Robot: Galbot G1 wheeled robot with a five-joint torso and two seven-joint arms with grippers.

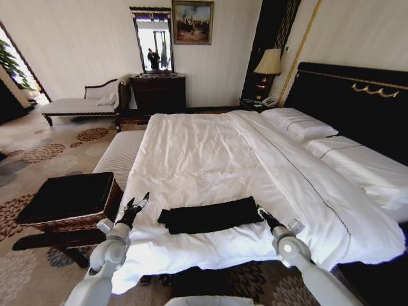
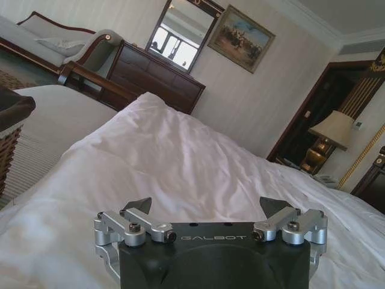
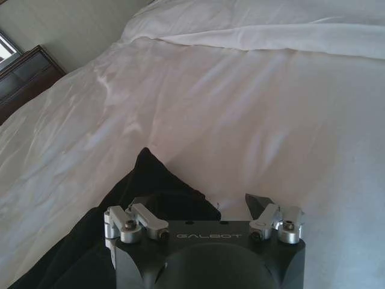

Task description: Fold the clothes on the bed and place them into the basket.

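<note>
The clothes (image 1: 210,215), a black shirt folded into a long narrow strip, lie across the near end of the bed (image 1: 204,146) on its white duvet. My left gripper (image 1: 138,204) hovers open a little off the strip's left end; in the left wrist view the left gripper (image 2: 204,208) has only duvet between its fingers. My right gripper (image 1: 261,212) is at the strip's right end. There the right gripper (image 3: 200,205) stands open, one finger over the black cloth (image 3: 150,186), the other over the duvet. The basket (image 1: 69,199), brown wicker with black lining, stands left of the bed.
A pale striped bench (image 1: 118,156) runs along the bed's left side behind the basket. Pillows (image 1: 299,124) and a black headboard (image 1: 357,102) are on the right. A dark dresser (image 1: 158,92) and a chaise (image 1: 80,102) stand by the far wall. Patterned carpet lies at the left.
</note>
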